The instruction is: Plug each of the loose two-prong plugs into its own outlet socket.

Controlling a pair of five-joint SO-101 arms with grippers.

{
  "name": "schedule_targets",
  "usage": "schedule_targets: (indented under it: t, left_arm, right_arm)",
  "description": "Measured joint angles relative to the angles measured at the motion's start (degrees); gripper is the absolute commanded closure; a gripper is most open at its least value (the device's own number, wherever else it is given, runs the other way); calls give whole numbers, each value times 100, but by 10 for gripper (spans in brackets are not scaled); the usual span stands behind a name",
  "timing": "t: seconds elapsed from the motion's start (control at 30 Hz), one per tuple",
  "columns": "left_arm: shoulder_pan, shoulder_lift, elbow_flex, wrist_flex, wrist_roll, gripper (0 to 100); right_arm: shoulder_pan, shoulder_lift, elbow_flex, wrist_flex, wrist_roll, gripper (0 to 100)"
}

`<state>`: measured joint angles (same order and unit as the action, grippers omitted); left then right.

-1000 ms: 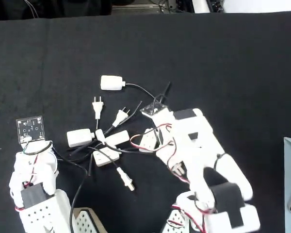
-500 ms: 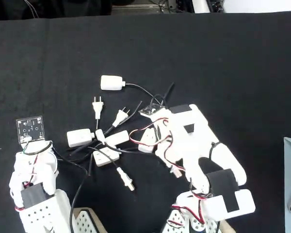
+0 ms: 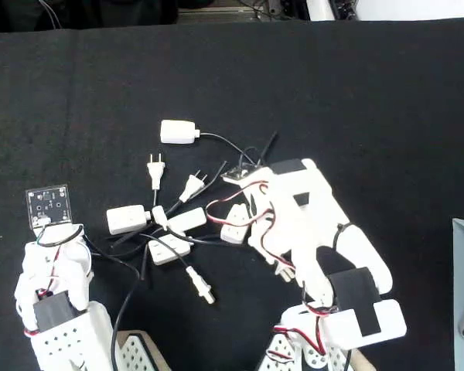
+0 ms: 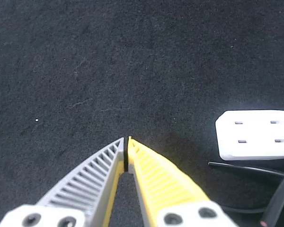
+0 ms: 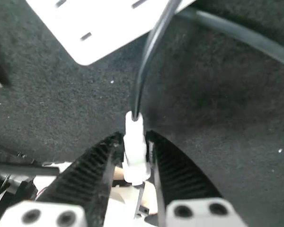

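The right tool (image 5: 134, 138) is clamped on a white plug (image 5: 134, 163) near the tabletop's (image 3: 371, 93) middle, and its black cord (image 5: 149, 56) crosses a white socket (image 5: 109, 23). The left tool (image 4: 127, 141), pinched shut on nothing, sits near the front-left corner, just beside a second socket (image 4: 255, 135). Broad tabletop lies toward the far edge.

White two-prong plugs (image 3: 155, 168) loose, one plug (image 5: 135, 146) in right claw (image 5: 132, 137), sockets (image 3: 126, 219) clustered nearby

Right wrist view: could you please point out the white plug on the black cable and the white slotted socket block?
white plug (image 5: 135, 151), right wrist view, its body.
white slotted socket block (image 5: 109, 23), right wrist view, its flat face.
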<state>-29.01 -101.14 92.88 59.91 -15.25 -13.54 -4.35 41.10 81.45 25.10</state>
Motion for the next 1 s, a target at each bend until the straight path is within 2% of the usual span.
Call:
schedule_targets:
  t: [0.17,0.33,0.57,0.77,1.0]
  left_arm:
    - [0,0,0,0,0,966]
    - [0,0,0,0,0,966]
    - [0,0,0,0,0,966]
    - [0,0,0,0,0,966]
    - [0,0,0,0,0,966]
  right_arm:
    - [26,0,0,44,0,913]
    - [26,413,-44,44,0,856]
    - [26,993,-360,44,0,858]
    - [26,993,-404,62,0,939]
    - [26,993,-404,62,0,945]
